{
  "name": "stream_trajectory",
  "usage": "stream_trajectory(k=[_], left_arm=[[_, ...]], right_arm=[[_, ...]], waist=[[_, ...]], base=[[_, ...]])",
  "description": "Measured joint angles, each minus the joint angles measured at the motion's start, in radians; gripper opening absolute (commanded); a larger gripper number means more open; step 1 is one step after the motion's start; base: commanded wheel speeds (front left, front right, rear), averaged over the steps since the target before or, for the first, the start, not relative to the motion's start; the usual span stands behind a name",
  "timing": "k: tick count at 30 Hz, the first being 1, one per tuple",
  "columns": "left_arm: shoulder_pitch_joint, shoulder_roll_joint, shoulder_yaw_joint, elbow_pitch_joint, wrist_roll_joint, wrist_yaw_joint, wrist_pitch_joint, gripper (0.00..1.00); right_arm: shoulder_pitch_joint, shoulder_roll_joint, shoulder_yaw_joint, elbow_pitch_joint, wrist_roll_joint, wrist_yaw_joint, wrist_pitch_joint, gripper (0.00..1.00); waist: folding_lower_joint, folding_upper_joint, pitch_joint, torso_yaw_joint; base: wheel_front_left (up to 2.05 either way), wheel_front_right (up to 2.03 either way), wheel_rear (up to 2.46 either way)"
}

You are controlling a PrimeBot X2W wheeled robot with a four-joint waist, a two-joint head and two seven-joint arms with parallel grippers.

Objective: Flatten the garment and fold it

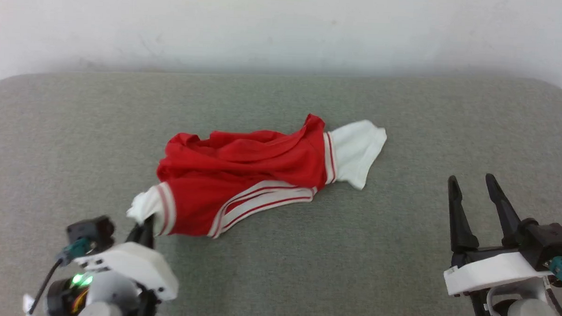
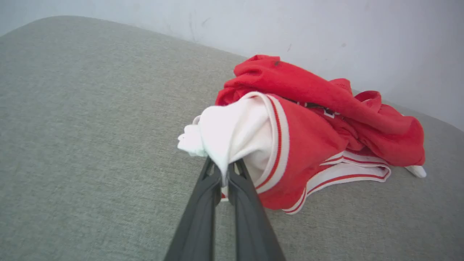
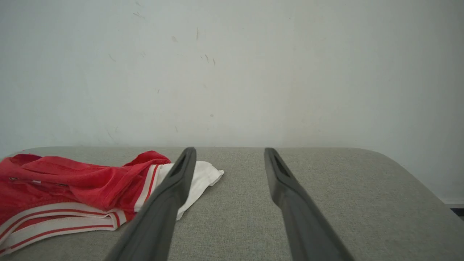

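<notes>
The garment (image 1: 243, 175) is a red shirt with white sleeves and red-white stripe trim, lying crumpled in the middle of the grey padded surface (image 1: 277, 261). My left gripper (image 1: 145, 226) is at the shirt's near-left corner, shut on the white sleeve (image 2: 232, 134), which bunches up over the closed fingertips in the left wrist view. A bit of dark print (image 2: 319, 107) peeks from a fold. My right gripper (image 1: 472, 181) hovers open at the lower right, well clear of the far white sleeve (image 1: 358, 149). In the right wrist view the garment (image 3: 72, 188) lies left of its spread fingers (image 3: 174, 185).
A pale wall (image 1: 285, 27) runs along the back edge of the padded surface. The surface's rounded corners show at the far left and far right. Bare grey cloth surrounds the shirt on every side.
</notes>
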Motion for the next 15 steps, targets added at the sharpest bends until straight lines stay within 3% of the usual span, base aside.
stream_trajectory(k=[5, 6, 7, 11, 15], left_arm=[[0.079, 0.038, 0.039, -0.001, -0.007, 0.064, 0.064, 0.0], [0.089, 0.035, 0.045, -0.001, -0.015, 0.069, 0.063, 0.4], [0.094, 0.033, 0.049, 0.0, -0.019, 0.069, 0.062, 1.0], [0.103, 0.015, 0.053, 0.003, -0.035, 0.069, 0.022, 1.0], [0.097, -0.017, 0.083, 0.0, -0.024, 0.058, -0.139, 1.0]], right_arm=[[0.001, 0.0, 0.011, -0.002, -0.007, 0.0, 0.014, 1.0], [0.001, 0.0, 0.013, -0.004, -0.008, 0.0, 0.021, 1.0], [0.001, 0.0, 0.016, -0.005, -0.009, 0.0, 0.03, 1.0], [0.001, 0.0, 0.03, -0.006, -0.026, 0.0, 0.087, 1.0], [-0.01, 0.0, 0.061, -0.007, -0.053, 0.0, 0.167, 1.0]], waist=[[-0.0001, 0.0, -0.014, 0.033], [-0.0001, 0.0, -0.015, 0.038], [-0.0001, 0.0, -0.016, 0.043], [-0.0001, 0.0, -0.015, 0.058], [-0.0002, 0.0, -0.006, 0.08]], base=[[0.0, 0.0, 0.0], [0.0, 0.0, 0.0], [0.0, 0.0, 0.0], [0.0, 0.0, 0.0], [0.0, 0.0, 0.0]])
